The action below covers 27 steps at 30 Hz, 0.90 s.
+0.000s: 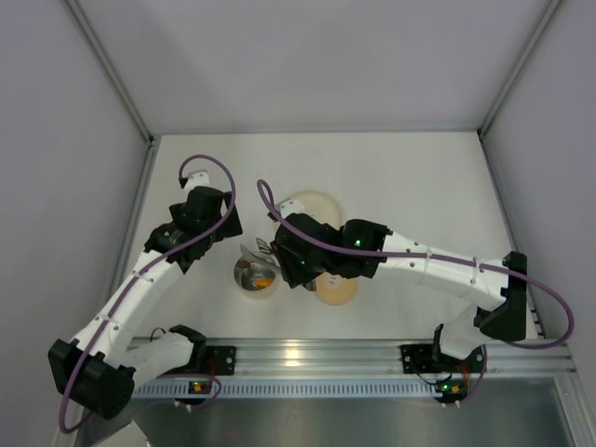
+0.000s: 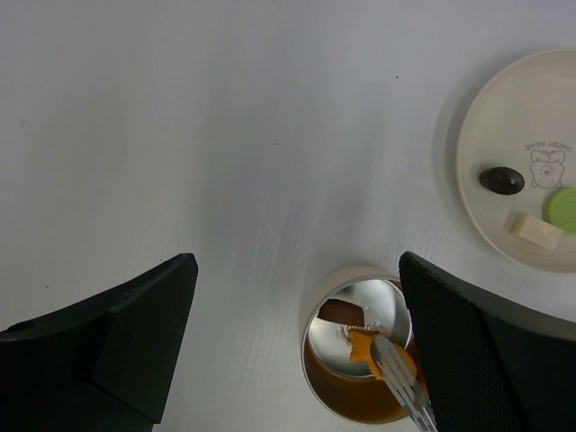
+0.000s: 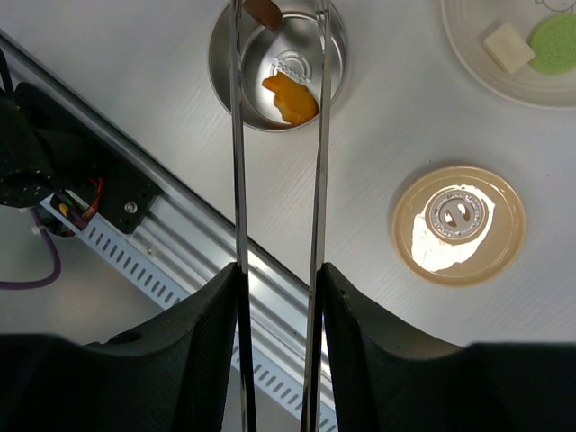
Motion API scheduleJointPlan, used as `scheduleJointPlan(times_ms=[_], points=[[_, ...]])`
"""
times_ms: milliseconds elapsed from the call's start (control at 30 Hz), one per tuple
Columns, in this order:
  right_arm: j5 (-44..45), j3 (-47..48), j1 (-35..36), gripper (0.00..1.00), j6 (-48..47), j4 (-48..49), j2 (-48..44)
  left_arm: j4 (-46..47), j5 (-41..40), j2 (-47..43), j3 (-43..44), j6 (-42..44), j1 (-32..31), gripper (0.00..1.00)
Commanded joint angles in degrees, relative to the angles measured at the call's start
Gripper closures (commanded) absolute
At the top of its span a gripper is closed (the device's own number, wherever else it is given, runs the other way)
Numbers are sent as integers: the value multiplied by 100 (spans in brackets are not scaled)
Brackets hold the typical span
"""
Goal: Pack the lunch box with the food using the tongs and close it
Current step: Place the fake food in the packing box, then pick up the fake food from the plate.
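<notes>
White table [image 1: 410,177] lies bare on the far side and to the right. Grey walls [image 1: 56,112] hem it on three sides and a slotted metal rail [image 3: 171,238] runs along the near edge, and the things crowd together near the middle. The left end effector [image 2: 297,265] hangs with its fingers spread wide and nothing between them, over bare table just beside the lunch box [image 2: 315,310]. The right end effector [image 3: 277,279] pinches the tongs [image 3: 236,135] from both sides; their two thin arms stand apart and reach out over the lunch box's open mouth. The lunch box is a small round steel cup with a pale outer wall and its lid off, holding an orange piece [image 3: 290,97] and a brown piece [image 2: 340,311]. Its tan lid [image 3: 459,223] lies flat on the table to the right, apart from it. The cream plate [image 2: 477,117] beyond carries a dark brown piece [image 2: 501,180], a green disc [image 2: 565,209] and a pale block [image 2: 536,230].
</notes>
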Motion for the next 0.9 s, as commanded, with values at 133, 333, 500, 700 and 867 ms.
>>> scheduleJointPlan(times_ms=[133,333,500,700,867], points=[[524,266,37,59,34,-277,-169,37,10,-35,141,-31,28,1],[657,-145,-638,59,-63,-235,-459,45,19,-26,141,-32,37,1],[604,-340,-1272,60,-212,-32,-320,54,45,9,141,-40,28,1],[490,-103,-1606,63,-352,127,294,45,45,26,132,-32,37,1],[402,275,-1641,63,-423,100,813,37,45,26,132,-14,28,1]])
